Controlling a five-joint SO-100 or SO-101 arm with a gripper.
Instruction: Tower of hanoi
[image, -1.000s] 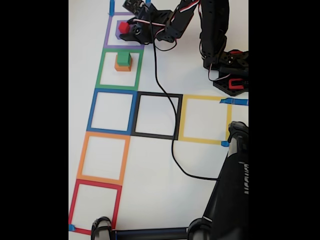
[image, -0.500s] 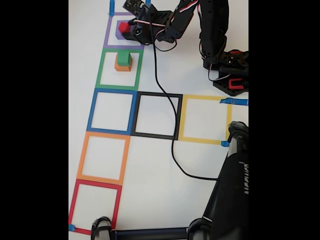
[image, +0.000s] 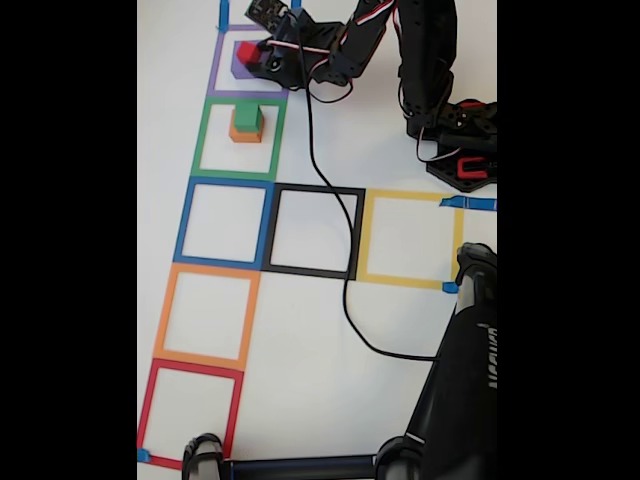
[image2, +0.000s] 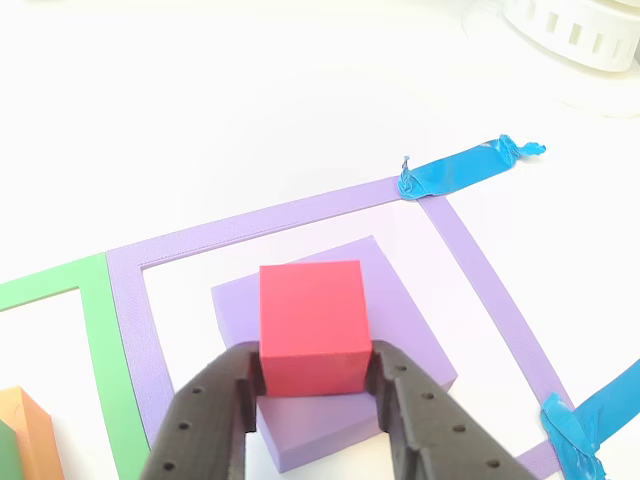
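The small solid red cube (image2: 311, 325) is gripped by the black two-finger pincer (image2: 312, 378), one perforated finger pressed to each side face near the cube's lower edge, as seen in the other view. Directly beneath it lies the flat, solid pale-purple square block (image2: 400, 330), the largest piece, resting on the white worktop (image2: 220, 110) inside the purple tape square (image2: 250, 228) whose corners are pinned by strips of blue tape (image2: 470, 165). Whether the red cube is resting on the purple block or is held just above it cannot be told for certain, since the contact line is hidden by the fingers; it appears to sit at or just above the top face. In the fixed view the pincer (image: 262, 58) is seen at the top tape square with the red cube (image: 246, 52) between its fingers, and the small green cube (image: 247, 117) is stacked on the wider orange block (image: 242, 132) in the adjacent green tape square (image: 203, 135). The relation that matters is judged to be vertical: the red cube sits centred over the purple block, with the pincer's closing axis running across the cube's width, so a release or a straight lift would be governed by that alignment
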